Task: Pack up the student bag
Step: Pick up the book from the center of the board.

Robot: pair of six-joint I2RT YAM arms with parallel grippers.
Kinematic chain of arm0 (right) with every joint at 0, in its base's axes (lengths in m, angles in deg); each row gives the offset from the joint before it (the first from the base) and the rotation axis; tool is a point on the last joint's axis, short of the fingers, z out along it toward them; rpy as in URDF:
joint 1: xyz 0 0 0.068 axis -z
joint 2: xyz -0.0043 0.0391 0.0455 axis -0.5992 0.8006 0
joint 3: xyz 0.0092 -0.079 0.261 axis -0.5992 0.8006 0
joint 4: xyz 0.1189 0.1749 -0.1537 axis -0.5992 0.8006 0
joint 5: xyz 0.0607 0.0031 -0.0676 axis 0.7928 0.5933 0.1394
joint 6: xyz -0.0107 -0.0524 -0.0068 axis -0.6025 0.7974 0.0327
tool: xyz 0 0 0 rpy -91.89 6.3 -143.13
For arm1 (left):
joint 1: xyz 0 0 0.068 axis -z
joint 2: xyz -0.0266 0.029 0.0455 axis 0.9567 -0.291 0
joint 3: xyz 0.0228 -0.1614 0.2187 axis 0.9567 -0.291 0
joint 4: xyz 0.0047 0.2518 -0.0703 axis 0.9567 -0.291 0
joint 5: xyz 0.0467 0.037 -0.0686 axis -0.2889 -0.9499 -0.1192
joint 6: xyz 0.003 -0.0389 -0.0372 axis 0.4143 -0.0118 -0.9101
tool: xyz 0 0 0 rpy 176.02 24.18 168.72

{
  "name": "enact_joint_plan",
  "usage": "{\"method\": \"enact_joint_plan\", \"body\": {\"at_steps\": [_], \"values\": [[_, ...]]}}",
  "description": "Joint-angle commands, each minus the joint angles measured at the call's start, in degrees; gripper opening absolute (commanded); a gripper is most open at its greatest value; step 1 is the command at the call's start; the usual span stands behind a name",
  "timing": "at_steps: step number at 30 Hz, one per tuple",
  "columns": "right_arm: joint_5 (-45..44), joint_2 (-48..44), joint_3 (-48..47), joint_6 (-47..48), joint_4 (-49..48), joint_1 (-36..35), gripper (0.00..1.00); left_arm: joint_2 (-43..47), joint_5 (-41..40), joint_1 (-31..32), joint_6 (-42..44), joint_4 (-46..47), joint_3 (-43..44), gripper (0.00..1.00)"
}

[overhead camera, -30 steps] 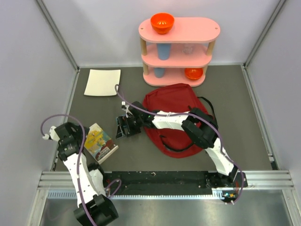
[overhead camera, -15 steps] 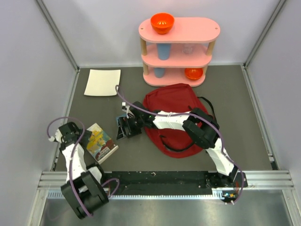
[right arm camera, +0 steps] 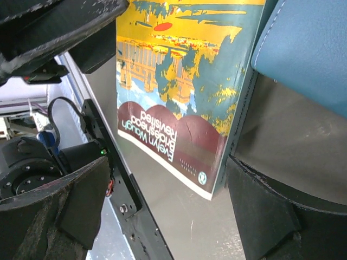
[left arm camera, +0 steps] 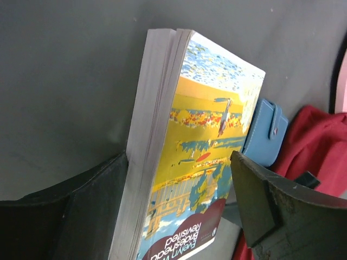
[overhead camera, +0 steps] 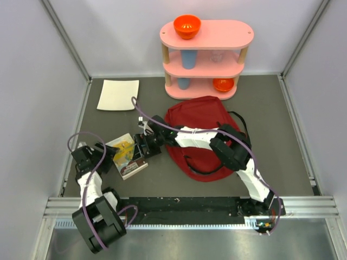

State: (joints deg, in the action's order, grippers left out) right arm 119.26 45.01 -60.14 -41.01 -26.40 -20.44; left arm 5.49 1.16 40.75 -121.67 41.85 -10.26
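The dark-red backpack lies flat in the middle of the grey surface, just on the near side of a pink three-tier shelf that stands against the far wall. Black straps trail from the bag's right and near edges. The right arm reaches across the bag toward the left, hiding part of its near half, and whether the zipper is open cannot be told. To the left of the bag is a paperback book with a yellow painted cover and a dark-red band at its near end. It sits between the two sets of jaws. The left jaws come at it from the left and stand wide apart with the book between them. One finger is against the page edges while the other is clear of the cover, so nothing is gripped. Whether the book lies flat or is tipped up on its edge is unclear. The right jaws are also spread wide, just to the right of the book, and have hold of nothing. A small blue wallet lies at the book's far right corner, between the book and the bag. A white sheet lies at the far left of the surface, and an orange bowl sits on top of the shelf.
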Motion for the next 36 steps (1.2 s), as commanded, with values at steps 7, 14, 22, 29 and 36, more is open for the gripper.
{"method": "enact_joint_plan", "body": {"at_steps": [7, 14, 22, 29, 36], "values": [[0.74, 2.63, 0.15, -4.30, -2.80, -0.49, 0.84, 1.59, 12.26, 0.17, 2.59, 3.62, -5.02, 0.75], [2.24, 3.16, 0.06, -5.36, -3.94, -0.40, 0.81, 3.78, 17.97, 0.26, 0.93, 4.06, -4.68, 0.61], [2.33, 3.25, 0.67, -5.54, -3.86, -0.40, 0.80, 6.86, 19.21, 0.26, 1.98, 0.64, -2.83, 0.16], [2.42, -0.08, 3.39, -5.27, -6.05, 0.74, 0.80, 8.00, 18.16, 0.26, 1.80, -2.78, 1.20, 0.00], [5.83, -9.13, 11.48, -8.08, -13.69, 4.16, 0.84, 13.19, 23.95, 0.43, -0.22, -3.50, 12.19, 0.00]]}}
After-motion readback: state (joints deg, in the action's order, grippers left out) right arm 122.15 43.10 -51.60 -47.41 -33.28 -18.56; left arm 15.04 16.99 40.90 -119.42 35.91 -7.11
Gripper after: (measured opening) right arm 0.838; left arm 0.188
